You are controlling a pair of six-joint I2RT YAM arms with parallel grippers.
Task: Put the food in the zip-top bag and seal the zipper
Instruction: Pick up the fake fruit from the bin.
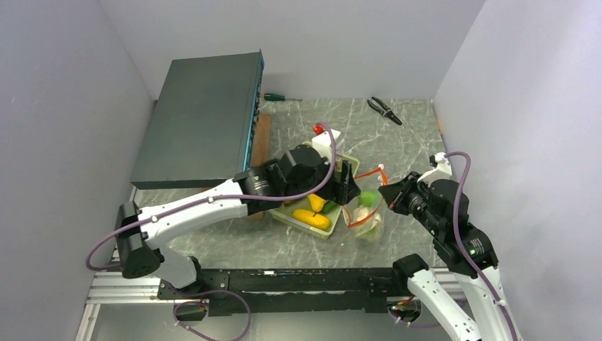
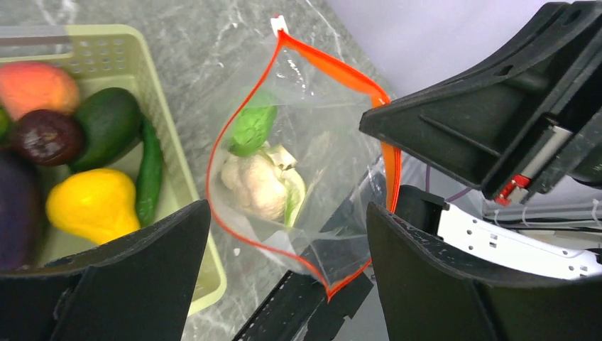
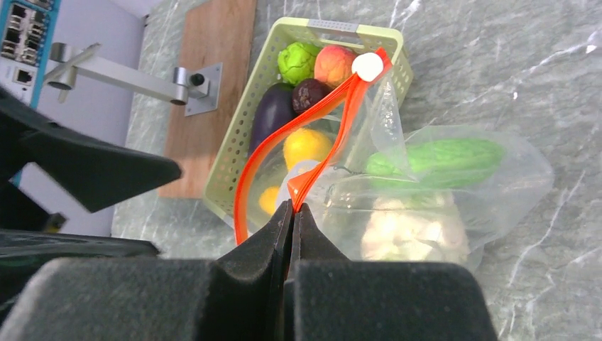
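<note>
Pinching the zipper (image 2: 390,167) of the zip-top bag (image 2: 319,121) in pressed-together right claw (image 3: 292,209), left claw (image 2: 287,234) spread above it: cauliflower (image 2: 255,181), green piece (image 2: 252,128) bagged; rest in tray (image 2: 99,50) beside; mouth unsealed.

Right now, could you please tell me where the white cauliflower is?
The cauliflower lies inside the zip-top bag, next to the green piece, just right of the pale green tray in the left wrist view.
</note>
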